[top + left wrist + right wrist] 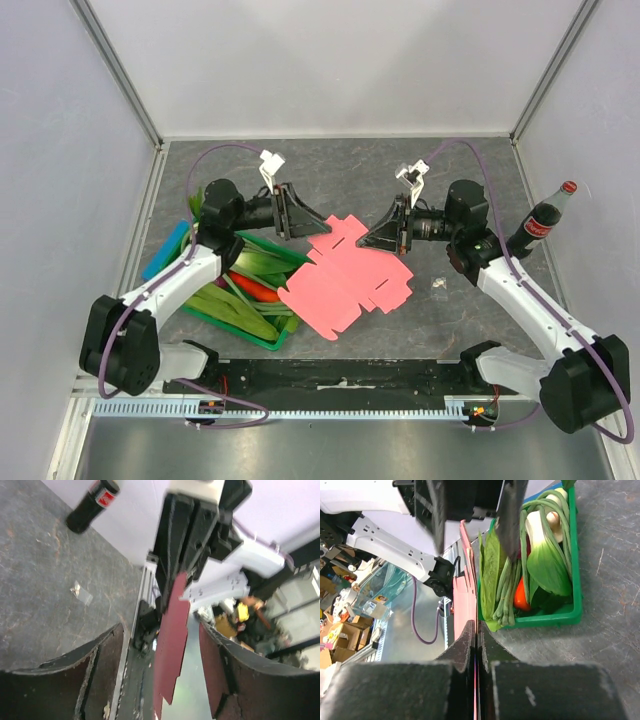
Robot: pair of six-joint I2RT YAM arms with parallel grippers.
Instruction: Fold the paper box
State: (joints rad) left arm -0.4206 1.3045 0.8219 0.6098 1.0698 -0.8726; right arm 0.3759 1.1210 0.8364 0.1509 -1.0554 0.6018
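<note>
Your right gripper [364, 240] is pressed shut on the paper box [345, 285]. In the right wrist view its fingers [462, 652] meet on the pink card's thin edge with no gap showing. Your left gripper [320, 226] stands spread. From its own wrist camera the fingers [100, 670] sit well apart, and the card hangs at a steep slant between them, touching neither that you can see.

The box is a flat pink cut-out at the middle of the table [330, 170], between the two grippers and a little nearer the arm bases. From above it sits skewed to the table edges, like a diamond. One corner points back toward the arm bases, and the notched, flapped end points away, up between the two sets of fingertips. Its long axis looks to run near to far, leaning slightly left, though the skew makes that hard to call. Both wrist cameras see the card at a steep slant, so it lies in line with the fingers.

The card's left corner overlaps the green crate of vegetables [555, 617]. A cola bottle [543, 220] stands at the right wall, and a small pale scrap [438, 286] lies just right of the card.
</note>
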